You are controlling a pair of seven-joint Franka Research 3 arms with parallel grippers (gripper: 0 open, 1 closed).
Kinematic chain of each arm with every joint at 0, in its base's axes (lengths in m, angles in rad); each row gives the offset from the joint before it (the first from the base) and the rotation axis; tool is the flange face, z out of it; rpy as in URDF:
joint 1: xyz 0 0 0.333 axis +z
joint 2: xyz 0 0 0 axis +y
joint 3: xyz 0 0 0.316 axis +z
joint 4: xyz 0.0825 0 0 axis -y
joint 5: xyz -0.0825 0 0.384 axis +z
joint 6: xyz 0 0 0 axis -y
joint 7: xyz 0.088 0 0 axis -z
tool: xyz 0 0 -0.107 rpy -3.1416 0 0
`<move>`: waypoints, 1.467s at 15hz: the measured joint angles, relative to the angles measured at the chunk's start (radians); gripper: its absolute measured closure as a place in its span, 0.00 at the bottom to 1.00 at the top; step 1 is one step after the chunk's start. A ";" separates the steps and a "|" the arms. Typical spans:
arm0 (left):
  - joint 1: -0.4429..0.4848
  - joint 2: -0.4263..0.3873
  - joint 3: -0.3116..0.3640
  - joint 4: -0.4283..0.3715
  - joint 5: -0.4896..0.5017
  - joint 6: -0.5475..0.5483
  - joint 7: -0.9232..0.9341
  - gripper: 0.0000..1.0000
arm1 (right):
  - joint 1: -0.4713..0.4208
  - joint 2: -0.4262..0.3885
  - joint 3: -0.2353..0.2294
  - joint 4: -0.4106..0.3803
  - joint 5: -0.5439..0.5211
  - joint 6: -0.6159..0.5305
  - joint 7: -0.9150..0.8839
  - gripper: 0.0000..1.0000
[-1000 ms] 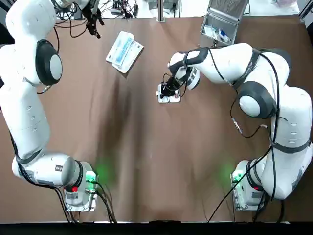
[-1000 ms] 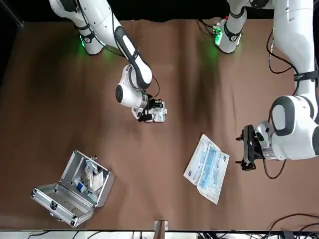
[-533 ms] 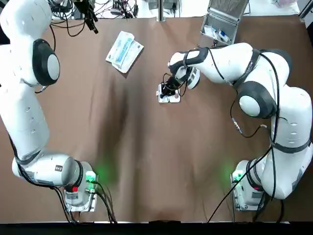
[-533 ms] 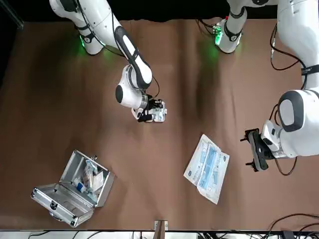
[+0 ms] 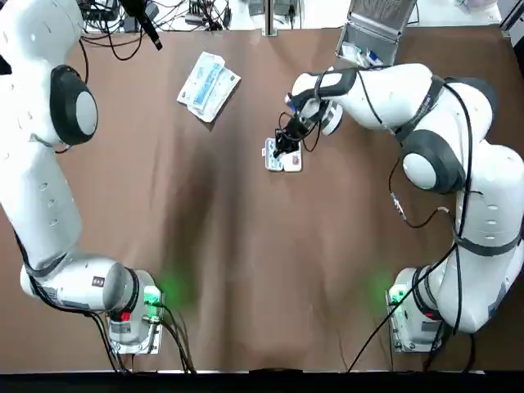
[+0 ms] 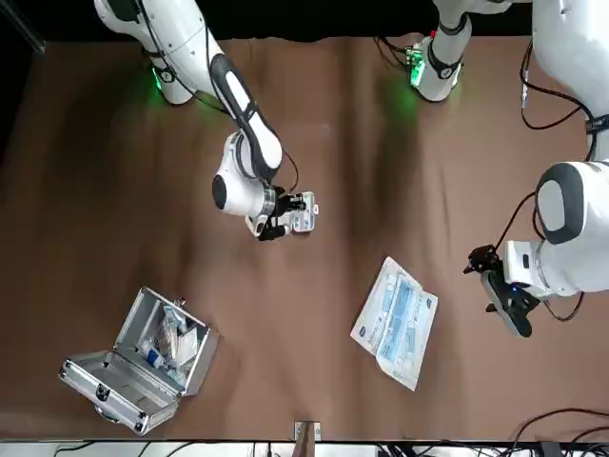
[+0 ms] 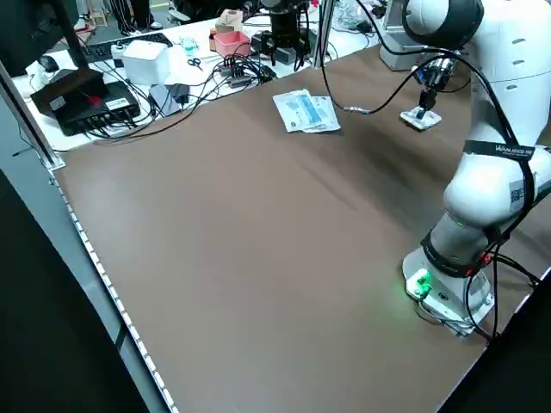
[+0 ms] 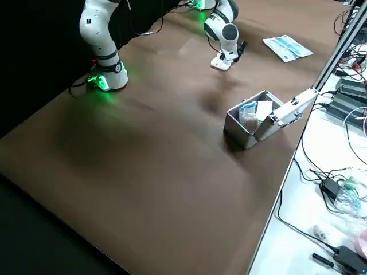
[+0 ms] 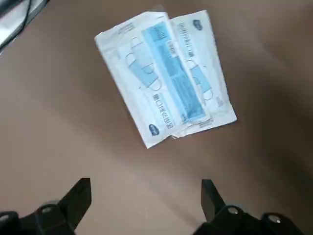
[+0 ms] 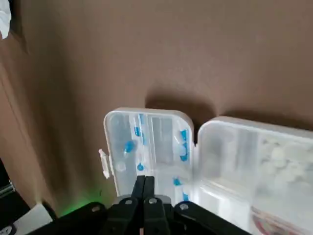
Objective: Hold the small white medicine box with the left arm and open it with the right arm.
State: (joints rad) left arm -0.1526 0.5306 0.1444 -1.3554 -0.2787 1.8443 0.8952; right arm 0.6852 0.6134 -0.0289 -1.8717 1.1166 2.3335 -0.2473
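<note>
Brown table (image 5: 246, 270): the near half, toward 6 o'clock, lies open. At 11 o'clock the left gripper (image 5: 146, 23) hangs at the far edge with its fingers spread wide. It has drifted slightly farther from the flat blue-and-white packets (image 5: 208, 85) since a second ago. Just off centre toward 12 o'clock lies the small white plastic medicine box (image 5: 282, 157), unmoved (lid swung flat beside its tray, blue pieces in clear compartments). The right gripper (image 5: 284, 144) is over it, fingers pressed together. An open metal case (image 5: 370, 37) stands at 1 o'clock.
</note>
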 joint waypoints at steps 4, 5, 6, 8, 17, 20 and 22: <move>0.000 -0.016 0.000 0.000 0.037 -0.001 -0.197 0.00 | -0.005 -0.044 -0.103 0.079 -0.135 -0.236 0.108 0.99; -0.001 -0.021 0.000 -0.001 0.039 -0.001 -0.263 0.00 | -0.005 -0.058 -0.144 0.112 -0.173 -0.313 0.123 0.99; -0.002 -0.025 0.000 -0.002 0.040 -0.001 -0.324 0.00 | -0.006 -0.073 -0.184 0.141 -0.204 -0.380 0.128 0.99; -0.004 -0.033 0.000 -0.003 0.041 -0.001 -0.451 0.00 | -0.009 -0.104 -0.260 0.199 -0.282 -0.506 0.130 0.98; -0.026 -0.073 -0.001 -0.009 0.122 -0.044 -0.954 0.00 | -0.014 -0.139 -0.479 0.519 -0.623 -0.869 0.136 0.59; -0.029 -0.106 -0.001 -0.009 0.126 -0.061 -1.016 0.00 | -0.013 -0.139 -0.515 0.557 -0.692 -0.897 0.136 0.27; -0.029 -0.146 -0.001 -0.009 0.127 -0.072 -1.019 0.00 | -0.009 -0.141 -0.517 0.579 -0.749 -0.897 0.137 0.10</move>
State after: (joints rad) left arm -0.1815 0.3850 0.1437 -1.3640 -0.1522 1.7719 -0.1243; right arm 0.6757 0.4723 -0.5463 -1.2931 0.3675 1.4367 -0.1104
